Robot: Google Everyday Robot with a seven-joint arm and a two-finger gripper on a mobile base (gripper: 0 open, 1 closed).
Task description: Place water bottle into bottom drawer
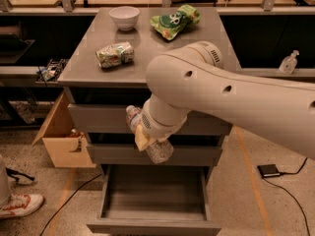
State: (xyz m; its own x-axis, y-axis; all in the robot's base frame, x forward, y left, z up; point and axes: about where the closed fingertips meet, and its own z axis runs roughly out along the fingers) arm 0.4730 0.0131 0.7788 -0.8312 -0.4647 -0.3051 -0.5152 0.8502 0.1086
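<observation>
My gripper (pixel 145 136) is shut on the water bottle (pixel 156 151), a clear crinkled plastic bottle held slantwise with its cap end (pixel 130 111) up-left. It hangs in front of the middle drawer front, above the bottom drawer (pixel 155 200). The bottom drawer is pulled out and its grey box shows nothing inside. My big white arm (pixel 221 92) comes in from the right and hides part of the cabinet top and upper drawer fronts.
On the grey cabinet top (pixel 93 38) lie a crushed green-white can (pixel 114 54), a white bowl (pixel 124 17) and a green snack bag (pixel 175 20). A cardboard box (pixel 64 141) stands left of the cabinet. A shoe (pixel 17 205) and cable lie on the floor at left.
</observation>
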